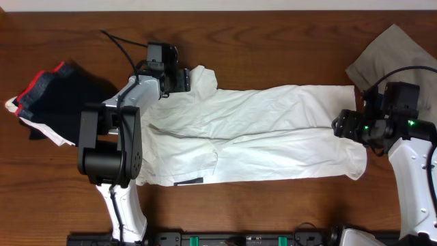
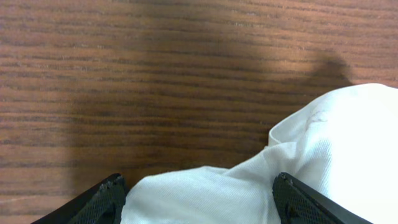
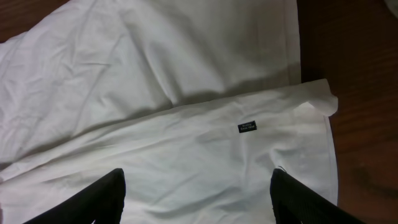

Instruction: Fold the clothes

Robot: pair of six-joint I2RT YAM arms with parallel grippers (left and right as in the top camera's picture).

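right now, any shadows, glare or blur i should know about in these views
Overhead: even light, sharp, the white shirt bright but creases readable. Left wrist: a broad dark shadow across the table. Right wrist: dim and soft, the shirt's black label unreadable.

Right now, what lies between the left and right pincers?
The white T-shirt, spread across the table from left pincer to right pincer; the overhead view shows it.

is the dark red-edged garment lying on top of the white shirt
No, the dark red-edged garment lies apart, past the left end of the white shirt.
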